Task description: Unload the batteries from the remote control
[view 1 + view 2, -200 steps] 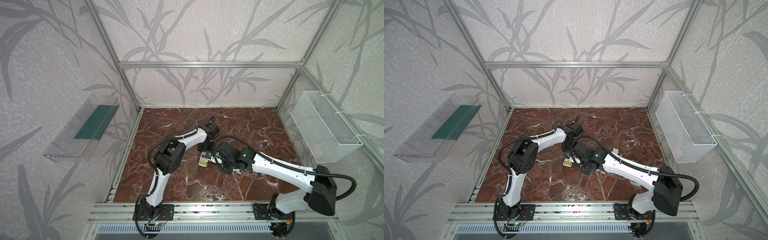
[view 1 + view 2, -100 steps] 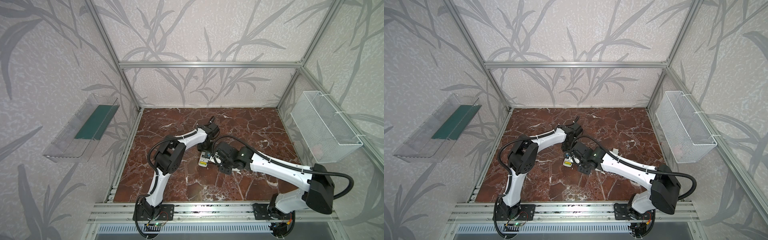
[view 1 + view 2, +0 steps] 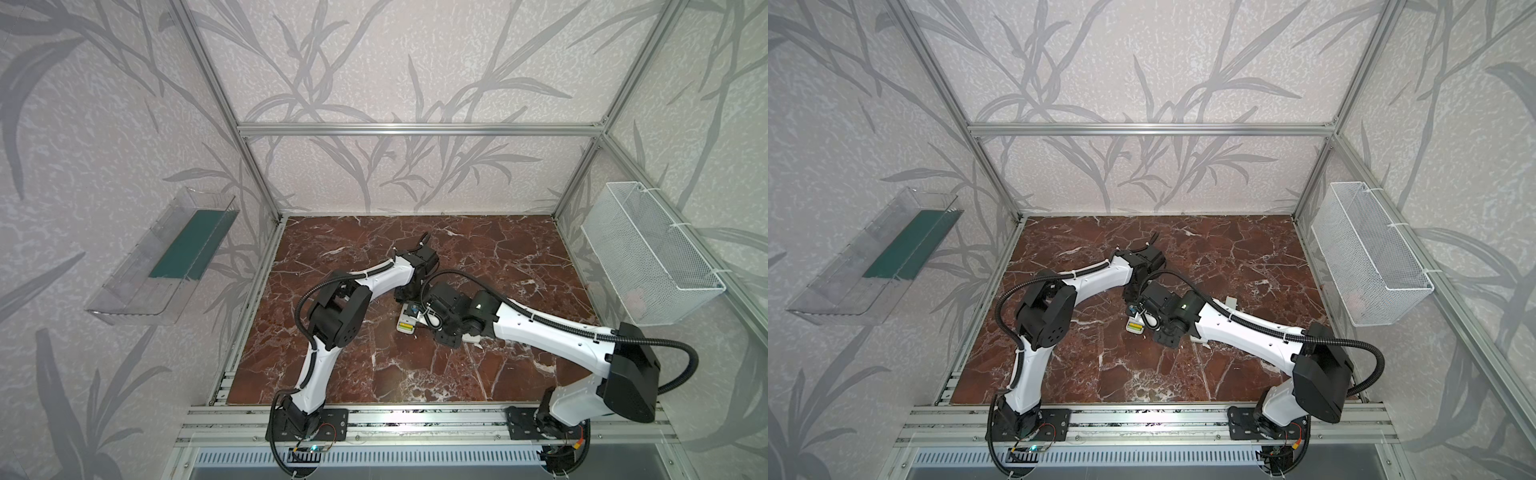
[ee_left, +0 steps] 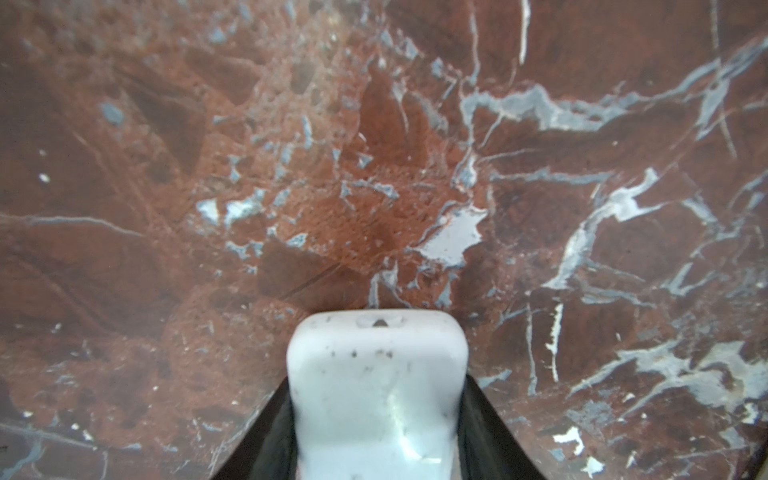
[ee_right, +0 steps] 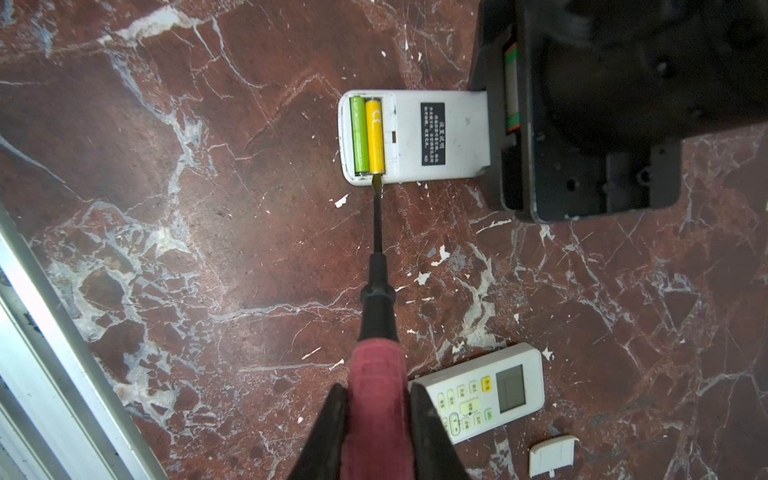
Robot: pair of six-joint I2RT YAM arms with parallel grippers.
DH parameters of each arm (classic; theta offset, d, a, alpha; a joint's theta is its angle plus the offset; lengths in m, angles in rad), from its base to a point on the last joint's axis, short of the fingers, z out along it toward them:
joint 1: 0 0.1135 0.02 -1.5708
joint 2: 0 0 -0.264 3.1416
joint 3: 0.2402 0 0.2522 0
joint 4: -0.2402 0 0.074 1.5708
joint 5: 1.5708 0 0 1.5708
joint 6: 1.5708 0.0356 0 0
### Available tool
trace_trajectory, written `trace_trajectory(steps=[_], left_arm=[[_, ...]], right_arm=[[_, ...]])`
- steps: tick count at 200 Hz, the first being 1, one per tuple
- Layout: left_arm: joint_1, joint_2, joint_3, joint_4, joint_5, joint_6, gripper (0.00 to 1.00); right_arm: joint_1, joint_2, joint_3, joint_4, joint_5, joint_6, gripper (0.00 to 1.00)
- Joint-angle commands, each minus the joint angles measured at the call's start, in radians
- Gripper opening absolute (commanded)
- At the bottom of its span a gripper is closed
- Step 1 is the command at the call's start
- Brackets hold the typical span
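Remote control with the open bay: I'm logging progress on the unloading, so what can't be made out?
- Left wrist view: only one end of the remote control shows, in the left pincer; the frame's edge cuts off the bay.
- Right wrist view: that pincer's body hides this end; whether the screwdriver tip is under the yellow battery is too small to tell.
- Both top views: the batteries are a speck.

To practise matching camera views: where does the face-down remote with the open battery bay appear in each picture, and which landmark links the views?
Top views: the face-down remote lies mid-table between the two wrists, in both.
Left wrist: only the remote's rounded white end, between the left gripper's fingers.
Right wrist: the remote lies at the screwdriver's tip, label up.
Landmark: red marble tabletop in all; batteries in all but the left wrist.
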Motion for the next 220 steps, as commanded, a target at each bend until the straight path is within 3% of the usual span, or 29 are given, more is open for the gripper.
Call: trace_trajectory(steps=[1, 88, 153, 220], left_arm=[[-0.018, 0.057, -0.046, -0.005, 0.033, 0.004, 0.07], [-0.018, 0.059, -0.067, 0.031, 0.065, -0.009, 0.04], [-0.019, 0.066, -0.075, 0.051, 0.094, -0.013, 0.02], [-0.018, 0.074, -0.089, 0.069, 0.114, 0.012, 0.01]], right_arm=[[0.007, 0.027, 0.038, -0.032, 0.003, 0.008, 0.0], [0.006, 0.082, 0.088, -0.022, -0.083, 0.014, 0.0], [0.008, 0.02, -0.066, 0.23, -0.177, 0.104, 0.0], [0.009, -0.077, -0.31, 0.496, -0.144, 0.235, 0.0]])
